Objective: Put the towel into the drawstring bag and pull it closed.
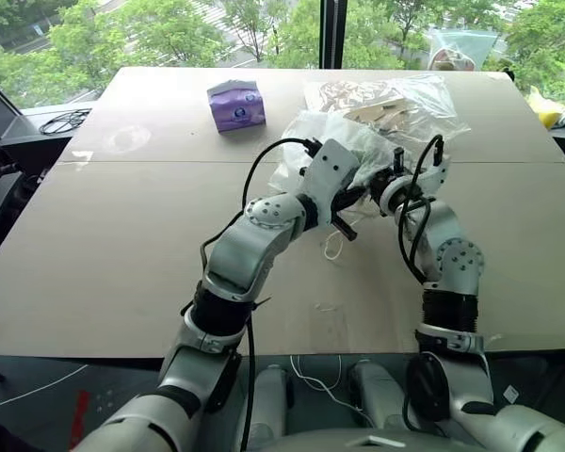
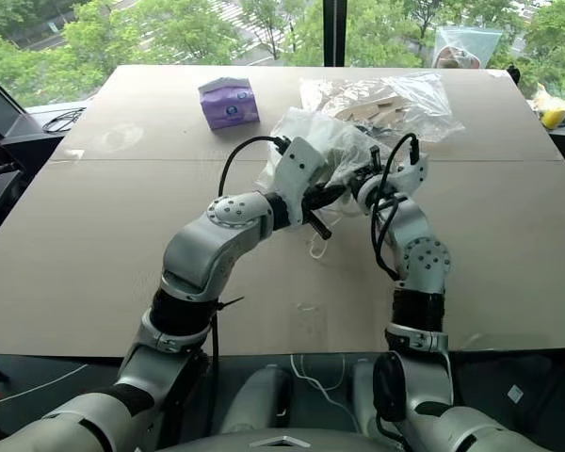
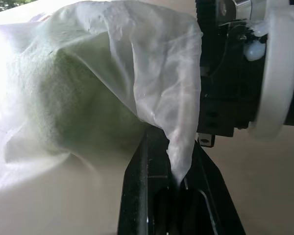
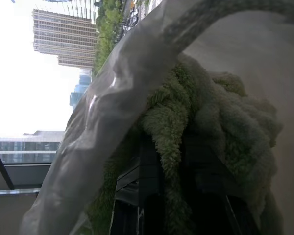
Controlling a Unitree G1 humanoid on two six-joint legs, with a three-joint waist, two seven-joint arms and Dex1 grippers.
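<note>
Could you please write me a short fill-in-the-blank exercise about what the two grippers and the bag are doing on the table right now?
1. The left gripper is shut on the thin film of the ____ bag.
2. The right gripper is starting to open around the fluffy ____ towel.
3. The small pack standing on the table to the left of the bags is ____ in colour.
4. Behind the drawstring bag lies a larger ____ plastic bag with beige pieces inside.

Missing words: drawstring; green; purple; clear
</note>
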